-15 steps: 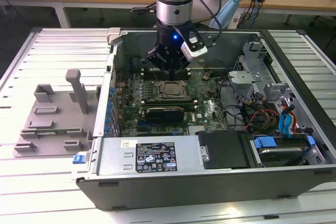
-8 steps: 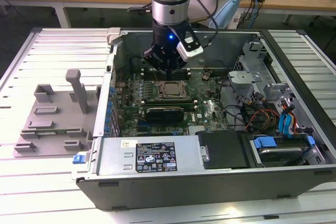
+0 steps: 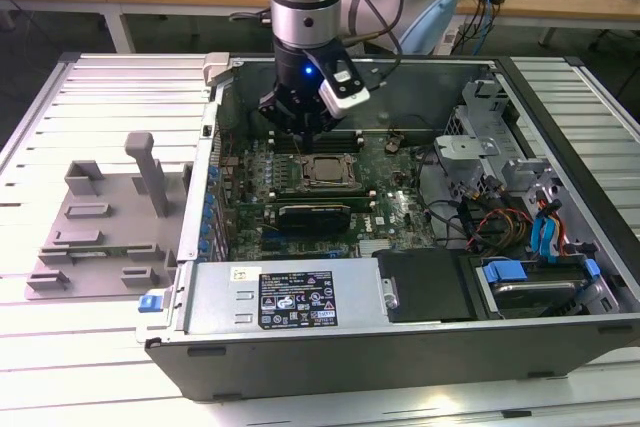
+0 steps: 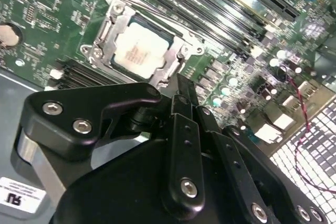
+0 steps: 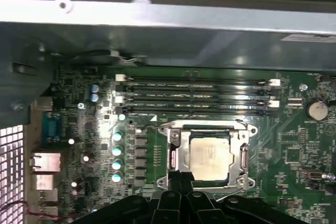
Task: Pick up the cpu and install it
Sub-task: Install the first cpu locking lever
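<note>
The cpu (image 3: 326, 170) lies flat in the motherboard socket (image 3: 318, 185) inside the open computer case, silver top up. Both wrist views show the cpu (image 4: 139, 51) (image 5: 210, 157) seated within the metal socket frame (image 4: 107, 27) (image 5: 176, 153). My gripper (image 3: 300, 129) hangs just above the board, at the socket's edge toward the back of the case. Its black fingers (image 4: 182, 103) (image 5: 180, 178) are pressed together with nothing between them, their tips beside the frame's edge and apart from the cpu.
Memory slots (image 5: 194, 95) run next to the socket, and a black card (image 3: 315, 213) lies on its near side. The case wall (image 3: 215, 147) rises at the exterior view's left, with a grey fixture tray (image 3: 100, 217) outside it. Drive bays and cables (image 3: 510, 217) crowd the right.
</note>
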Robot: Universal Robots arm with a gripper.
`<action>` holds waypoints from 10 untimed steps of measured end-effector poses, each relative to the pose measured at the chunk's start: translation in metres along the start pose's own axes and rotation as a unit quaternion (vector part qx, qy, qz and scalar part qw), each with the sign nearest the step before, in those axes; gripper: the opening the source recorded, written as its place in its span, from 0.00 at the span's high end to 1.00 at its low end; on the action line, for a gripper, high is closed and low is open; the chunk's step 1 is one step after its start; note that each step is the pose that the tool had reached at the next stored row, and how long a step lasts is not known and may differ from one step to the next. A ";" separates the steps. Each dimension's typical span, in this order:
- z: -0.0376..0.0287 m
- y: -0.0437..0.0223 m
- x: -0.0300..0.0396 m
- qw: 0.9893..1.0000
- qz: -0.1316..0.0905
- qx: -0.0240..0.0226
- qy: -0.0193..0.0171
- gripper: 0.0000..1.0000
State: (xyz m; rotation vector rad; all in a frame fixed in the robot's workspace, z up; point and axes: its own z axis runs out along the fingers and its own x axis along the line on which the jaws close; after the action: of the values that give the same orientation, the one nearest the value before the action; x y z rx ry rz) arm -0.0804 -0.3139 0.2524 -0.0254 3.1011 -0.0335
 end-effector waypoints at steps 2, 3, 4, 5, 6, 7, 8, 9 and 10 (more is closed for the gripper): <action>-0.0003 0.0002 0.0086 1.000 0.000 0.000 0.000 0.89; -0.0005 0.0002 0.0117 1.000 0.000 0.000 0.000 0.89; -0.0006 0.0002 0.0142 1.000 0.000 0.000 0.000 0.89; -0.0007 0.0003 0.0167 1.000 0.000 0.000 0.000 0.89; -0.0008 0.0003 0.0193 1.000 0.000 0.000 0.000 0.89; -0.0007 0.0004 0.0204 1.000 0.000 0.000 0.000 0.89; -0.0008 0.0003 0.0209 1.000 0.000 -0.001 0.000 0.89; -0.0008 0.0003 0.0209 1.000 0.000 -0.004 0.000 0.89; -0.0008 0.0002 0.0210 1.000 0.000 -0.009 0.000 0.89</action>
State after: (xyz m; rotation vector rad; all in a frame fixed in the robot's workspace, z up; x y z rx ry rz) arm -0.1013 -0.3140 0.2524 -0.0248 3.1012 -0.0047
